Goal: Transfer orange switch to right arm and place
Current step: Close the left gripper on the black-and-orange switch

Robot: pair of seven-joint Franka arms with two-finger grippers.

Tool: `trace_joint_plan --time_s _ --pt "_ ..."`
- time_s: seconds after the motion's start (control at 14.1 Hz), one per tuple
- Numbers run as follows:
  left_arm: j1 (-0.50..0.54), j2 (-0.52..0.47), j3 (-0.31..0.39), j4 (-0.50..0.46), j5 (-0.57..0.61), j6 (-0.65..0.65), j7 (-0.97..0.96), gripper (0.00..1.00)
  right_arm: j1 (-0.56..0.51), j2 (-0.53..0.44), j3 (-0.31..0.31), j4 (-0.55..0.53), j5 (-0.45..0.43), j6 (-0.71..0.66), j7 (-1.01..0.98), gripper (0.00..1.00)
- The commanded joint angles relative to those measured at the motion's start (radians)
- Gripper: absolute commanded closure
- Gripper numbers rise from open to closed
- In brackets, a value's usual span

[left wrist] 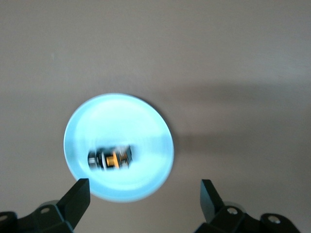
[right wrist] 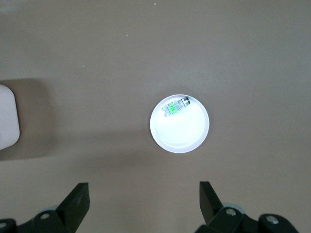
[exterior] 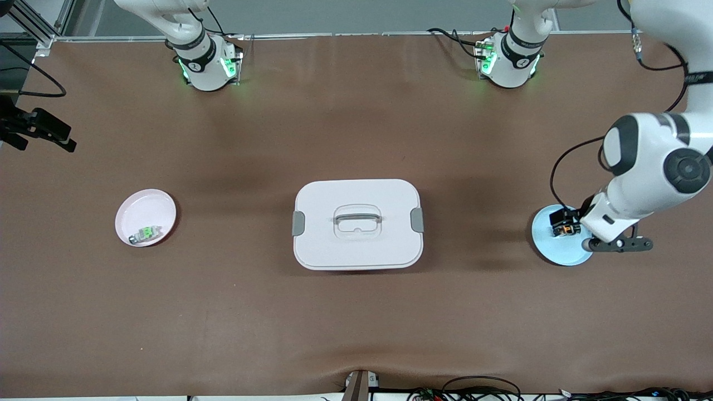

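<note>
A: Where's the orange switch [left wrist: 111, 158]?
B: On the blue plate [exterior: 548, 250], ungrabbed. The left gripper [left wrist: 144, 196] hangs over it, fingers wide and empty.
A: The right gripper [right wrist: 144, 196]?
B: Spread, empty, waiting high over the pink plate [right wrist: 192, 137]. Everything remains.

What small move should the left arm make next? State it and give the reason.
Probably lower the left gripper straight down around the orange switch. The switch lies untouched on the light blue plate, and the gripper hangs open above the plate. The right gripper waits open, high above the pink plate.
</note>
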Motion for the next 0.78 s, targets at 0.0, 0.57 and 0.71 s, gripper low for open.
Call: trace_joint_plan --time_s 0.0,0.57,0.71 --pt "0.052 0.062 -0.004 0.01 0.024 0.072 0.03 0.0 0.004 0.0 -0.003 0.012 -0.015 -0.009 -0.007 0.0" --pt "0.083 0.105 0.001 -0.035 0.024 0.088 0.007 0.0 0.003 0.0 -0.003 0.012 -0.016 -0.011 -0.007 0.0" --pt "0.098 0.125 0.001 -0.048 0.024 0.12 0.008 0.0 0.003 0.0 -0.003 0.012 -0.016 -0.011 -0.007 0.0"
